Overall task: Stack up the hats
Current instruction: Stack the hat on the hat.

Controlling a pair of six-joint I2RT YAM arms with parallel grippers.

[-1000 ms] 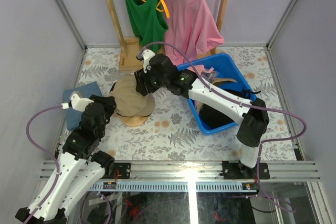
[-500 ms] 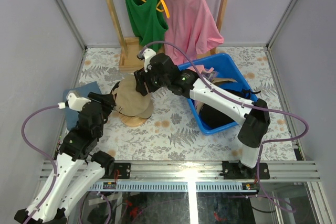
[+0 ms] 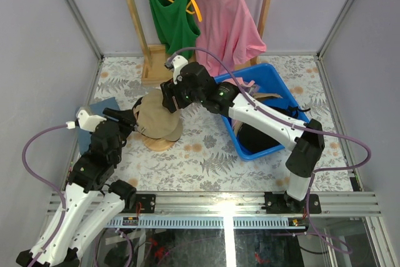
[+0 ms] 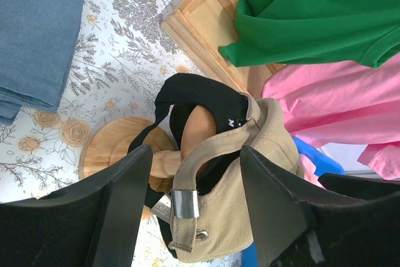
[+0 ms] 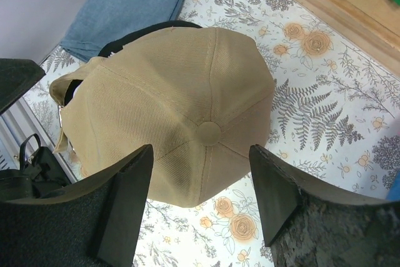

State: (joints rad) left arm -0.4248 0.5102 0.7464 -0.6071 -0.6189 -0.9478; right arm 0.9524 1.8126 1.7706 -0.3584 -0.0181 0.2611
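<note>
A tan cap sits over a black cap on the round wooden stand. My left gripper is at the stand's left, open. Its jaws flank the tan cap's back strap and metal buckle with gaps on both sides. My right gripper hovers above the tan cap's crown, open, touching nothing. In the blue bin on the right lie more hats: a black one and a tan brim.
A folded blue denim cloth lies at the left, behind my left arm. A wooden rack base stands at the back, with a green tank top and a pink T-shirt hanging over it.
Both grippers have opened wider. The left gripper is still at the tan cap's rear. The cap stays on the stand.
</note>
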